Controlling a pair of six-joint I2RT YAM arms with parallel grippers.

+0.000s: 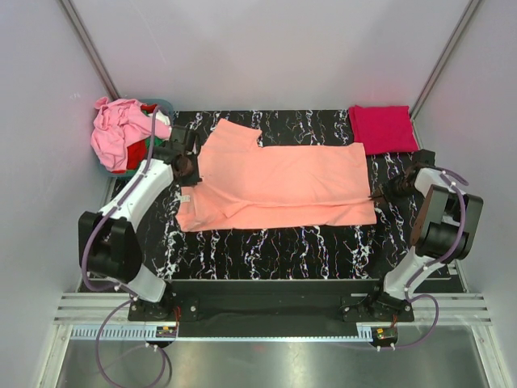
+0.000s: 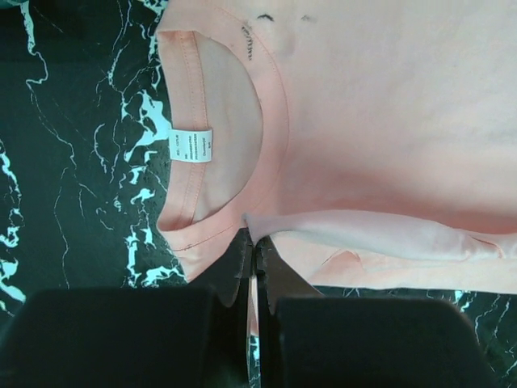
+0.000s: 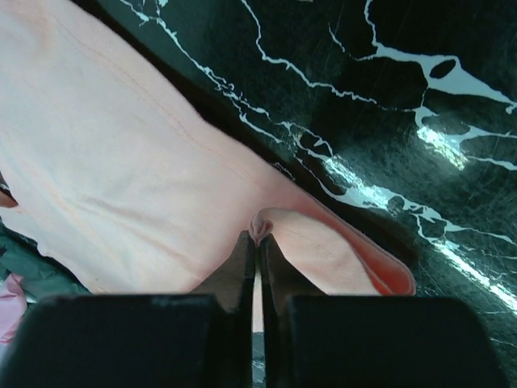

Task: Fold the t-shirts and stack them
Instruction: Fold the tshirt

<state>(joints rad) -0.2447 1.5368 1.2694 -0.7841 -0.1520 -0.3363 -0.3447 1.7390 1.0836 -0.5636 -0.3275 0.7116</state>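
Left gripper point(image 2: 252, 240): jaws closed, pinching fold of salmon-orange t-shirt point(image 1: 283, 182) just beside collar. I am seeing white label point(image 2: 191, 145) inside neck. Right gripper point(image 3: 257, 236): jaws together, clamping shirt's hem edge. Shirt is lying spread across black marbled table point(image 1: 266, 246), between both arms. Crimson-pink t-shirt point(image 1: 382, 128) is sitting folded at far right corner. Light pink shirt point(image 1: 117, 129) is bunching over teal tub point(image 1: 164, 104), far left.

On the table point(image 1: 266, 242), centre: spread t-shirt point(image 1: 283, 182), collar leftward, left gripper point(image 1: 187, 168) at its collar end, right gripper point(image 1: 378, 192) at its hem end. Behind the hem end, far right: folded t-shirt point(image 1: 382, 128). Far left corner: tub point(image 1: 161, 104), heap of t-shirts point(image 1: 117, 129) in it.
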